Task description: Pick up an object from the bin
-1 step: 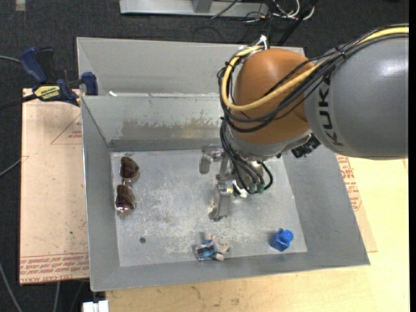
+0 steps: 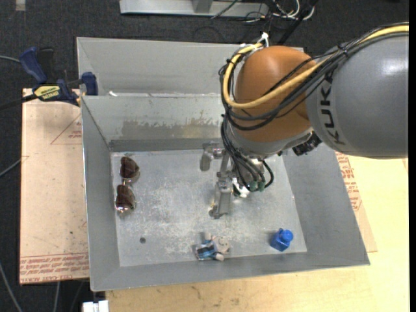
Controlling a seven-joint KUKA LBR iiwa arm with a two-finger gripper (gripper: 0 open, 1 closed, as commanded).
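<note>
At the far left of the bin, close by the left wall, a pair of sunglasses with brown lenses is seen. It lies flat on the floor, one lens toward the back and the other toward the front. A little to the right and nearer the front, a tiny dark speck is spotted on the grey metal, well apart from everything else.

On to the middle now: a small blue-and-white thing is found right at the front edge of the floor, its exact kind too small to be made out. Just behind it, the end effector is lowered over a bare patch at the centre of the bin, close to the floor. It is near the blue-and-white thing but not over it. Whether the end effector is released or clenched cannot be told from this angle.

Further right, a little blue block is seen near the front right corner, apart from the rest. Above all this, the round orange cover is wrapped in yellow and black cables, and the grey arm is carried in from the right.
</note>
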